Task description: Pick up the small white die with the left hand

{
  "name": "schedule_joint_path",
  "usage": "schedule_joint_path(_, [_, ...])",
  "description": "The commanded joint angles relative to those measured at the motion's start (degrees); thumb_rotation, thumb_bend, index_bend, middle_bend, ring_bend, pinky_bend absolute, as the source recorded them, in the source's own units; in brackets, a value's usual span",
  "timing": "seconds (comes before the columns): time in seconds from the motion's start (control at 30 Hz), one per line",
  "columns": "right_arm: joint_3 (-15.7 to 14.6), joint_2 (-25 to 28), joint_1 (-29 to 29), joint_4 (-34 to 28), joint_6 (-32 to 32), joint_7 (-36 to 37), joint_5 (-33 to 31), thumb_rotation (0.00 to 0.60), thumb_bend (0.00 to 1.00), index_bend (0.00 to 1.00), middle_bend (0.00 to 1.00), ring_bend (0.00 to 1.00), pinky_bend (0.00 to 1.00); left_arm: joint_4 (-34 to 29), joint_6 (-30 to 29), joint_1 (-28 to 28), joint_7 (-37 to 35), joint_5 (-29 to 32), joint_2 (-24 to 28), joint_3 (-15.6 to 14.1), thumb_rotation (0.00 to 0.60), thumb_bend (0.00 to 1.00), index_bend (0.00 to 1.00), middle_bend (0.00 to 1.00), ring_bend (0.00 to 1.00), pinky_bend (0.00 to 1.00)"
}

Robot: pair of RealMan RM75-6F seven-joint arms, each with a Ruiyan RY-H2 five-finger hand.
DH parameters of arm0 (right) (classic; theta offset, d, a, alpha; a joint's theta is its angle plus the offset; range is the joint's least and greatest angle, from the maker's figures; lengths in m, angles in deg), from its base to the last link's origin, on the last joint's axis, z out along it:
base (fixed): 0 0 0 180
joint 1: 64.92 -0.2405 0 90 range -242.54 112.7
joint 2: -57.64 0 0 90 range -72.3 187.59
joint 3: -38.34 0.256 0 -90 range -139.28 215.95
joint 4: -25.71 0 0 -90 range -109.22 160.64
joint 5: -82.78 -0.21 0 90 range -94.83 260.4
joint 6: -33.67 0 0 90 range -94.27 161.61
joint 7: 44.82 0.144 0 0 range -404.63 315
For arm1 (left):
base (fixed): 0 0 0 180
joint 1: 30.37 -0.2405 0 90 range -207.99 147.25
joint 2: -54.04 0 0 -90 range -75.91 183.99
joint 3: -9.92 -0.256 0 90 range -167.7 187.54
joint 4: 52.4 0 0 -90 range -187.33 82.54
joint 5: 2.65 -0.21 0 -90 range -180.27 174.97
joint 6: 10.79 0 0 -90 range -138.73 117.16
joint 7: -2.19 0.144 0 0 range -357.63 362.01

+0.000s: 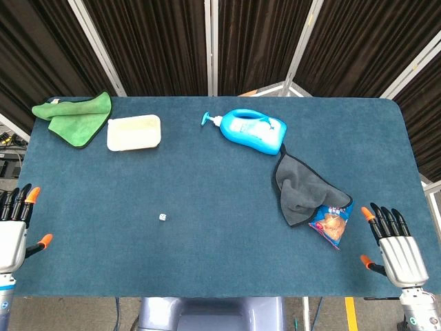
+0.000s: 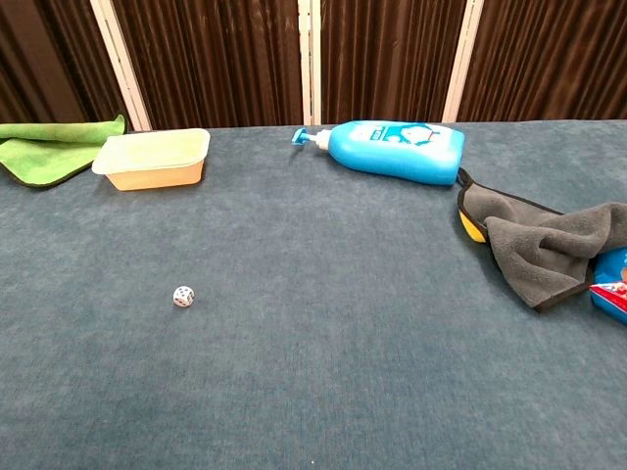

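White die [image 1: 163, 217] sits alone on the blue worktop [image 1: 220, 179], toward the front edge and left of centre, with bare felt all round it. Nothing touches it. The left hand [image 1: 14, 231] hangs at the front left corner, well apart from the die, fingers [image 1: 21, 200] spread and holding nothing. The right hand [image 1: 394, 245] hangs at the front right corner, equally open and empty. So the pick looks not yet begun; the reach is the step in hand. Next, I judge, the left hand must travel inward along the front edge, come down over the die and pinch it finely, since so small a cube may easily skid. Farther off lie a cream tray [image 1: 134, 132], green cloth [image 1: 74, 117], blue bottle [image 1: 251, 129] and grey cloth [image 1: 303, 187].
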Motion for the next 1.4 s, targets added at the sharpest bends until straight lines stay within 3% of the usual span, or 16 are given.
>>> schedule_joint_path(0.03, [-0.03, -0.03, -0.12, -0.05, -0.33, 0.11, -0.16, 0.600, 0.03, 0.02, 0.00, 0.00, 0.00, -0.24, 0.25, 0.05, 0.34, 0.49, 0.32, -0.21, 0.600, 0.10, 0.00, 0.00, 0.00, 0.00])
schedule_joint_path(0.4, [-0.14, -0.15, -0.29, -0.16, -0.32, 0.25, 0.23, 0.600, 0.04, 0.05, 0.00, 0.00, 0.00, -1.91, 2.86, 1.16, 1.35, 2.26, 0.49, 0.19, 0.600, 0.12, 0.01, 0.00, 0.00, 0.00])
schedule_joint_path(0.6, [0.03, 0.24, -0.26, -0.45, -0.13, 1.50, -0.02, 0.600, 0.04, 0.09, 0.00, 0.00, 0.00, -4.02, 6.78, 4.36, 5.92, 2.35, -1.18, 0.82, 0.600, 0.21, 0.17, 0.00, 0.00, 0.01])
schedule_joint_path(0.67, [-0.05, 0.69, -0.25, -0.65, -0.04, 2.59, 0.14, 0.600, 0.04, 0.10, 0.00, 0.00, 0.00, -4.28, 12.22, 8.82, 9.94, 2.31, -4.90, 1.78, 0.600, 0.23, 0.26, 0.00, 0.00, 0.03])
schedule_joint_path(0.87, [-0.32, 1.42, -0.08, -1.03, 0.76, 4.40, 1.04, 0.600, 0.04, 0.10, 0.00, 0.00, 0.00, -2.59, 19.42, 14.57, 15.77, 5.53, -12.06, 3.03, 0.600, 0.33, 0.40, 0.00, 0.00, 0.08])
schedule_joint_path(1.17, [-0.41, 1.77, 0.11, -1.02, 0.87, 5.51, 0.86, 0.600, 0.04, 0.10, 0.00, 0.00, 0.00, 1.04, 25.87, 20.62, 24.71, 13.25, -20.86, 4.65, 0.600, 0.34, 0.41, 0.00, 0.00, 0.09])
schedule_joint_path(1.4, [-0.55, 2.01, 0.28, -1.04, 1.13, 6.33, 1.03, 0.600, 0.04, 0.10, 0.00, 0.00, 0.00, 4.14, 27.17, 23.13, 27.93, 17.65, -25.92, 4.65, 0.600, 0.39, 0.41, 0.00, 0.00, 0.09])
